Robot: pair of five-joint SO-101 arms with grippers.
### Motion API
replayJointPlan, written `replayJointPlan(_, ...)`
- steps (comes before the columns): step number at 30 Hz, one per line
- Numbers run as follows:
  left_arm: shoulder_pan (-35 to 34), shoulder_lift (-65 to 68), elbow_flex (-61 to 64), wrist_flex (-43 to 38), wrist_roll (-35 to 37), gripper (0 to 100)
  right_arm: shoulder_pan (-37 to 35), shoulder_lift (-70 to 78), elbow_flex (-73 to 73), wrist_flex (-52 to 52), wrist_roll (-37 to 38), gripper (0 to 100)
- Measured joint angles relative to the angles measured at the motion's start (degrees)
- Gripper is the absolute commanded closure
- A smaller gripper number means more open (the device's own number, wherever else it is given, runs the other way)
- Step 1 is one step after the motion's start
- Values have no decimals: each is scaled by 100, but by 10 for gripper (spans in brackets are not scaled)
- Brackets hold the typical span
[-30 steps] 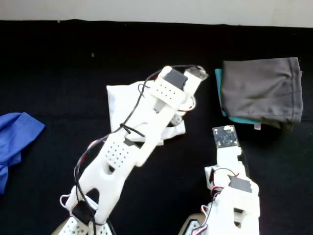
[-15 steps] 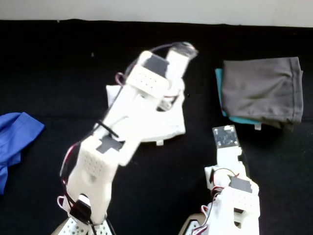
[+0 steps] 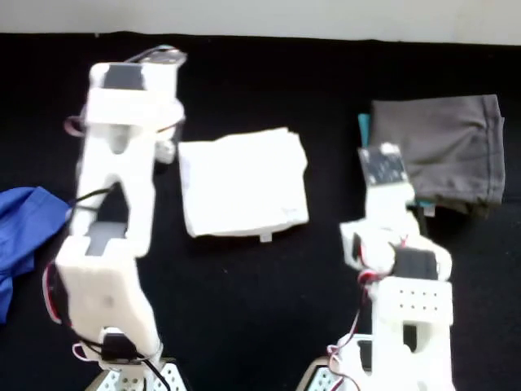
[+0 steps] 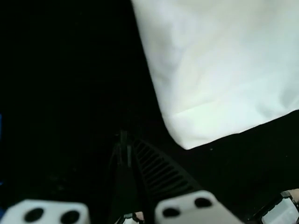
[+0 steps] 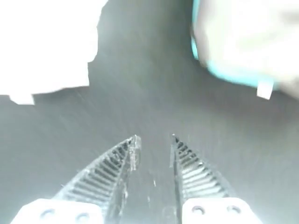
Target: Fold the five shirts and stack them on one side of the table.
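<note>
Lying mid-tabletop: folded white shirt, flat. Grey shirt sits folded on teal shirt, stacked at the right side. Blue shirt crumpled at left edge. Left end effector near white shirt's corner, fingers pressed together, empty. Right end effector spread, over bare tabletop between white shirt and stack.

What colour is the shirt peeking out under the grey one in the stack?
The lower shirt is teal, clearest in the high view along the stack's edge.
</note>
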Motion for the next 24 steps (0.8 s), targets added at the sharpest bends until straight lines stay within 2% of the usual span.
replayJointPlan(3,-343,-809,1090,-149,-141,991,-387,844,-844,35,-158,875)
replayJointPlan(6,-774,-1477,2365,-870,-141,991,-695,1899,-1785,53,-563,859)
replayJointPlan(11,-1196,-2066,4492,-2163,-176,991,-1222,3930,-3490,141,-1319,700)
replayJointPlan(13,-1336,-2145,5134,-2602,-176,991,-1442,4765,-4149,281,-1635,669)
replayJointPlan(20,-1512,-2180,6532,-3938,-167,991,-1952,7279,-6576,765,-2497,663)
replayJointPlan(24,-1512,-2224,6919,-4457,-167,991,-2092,8563,-7903,1002,-2655,663)
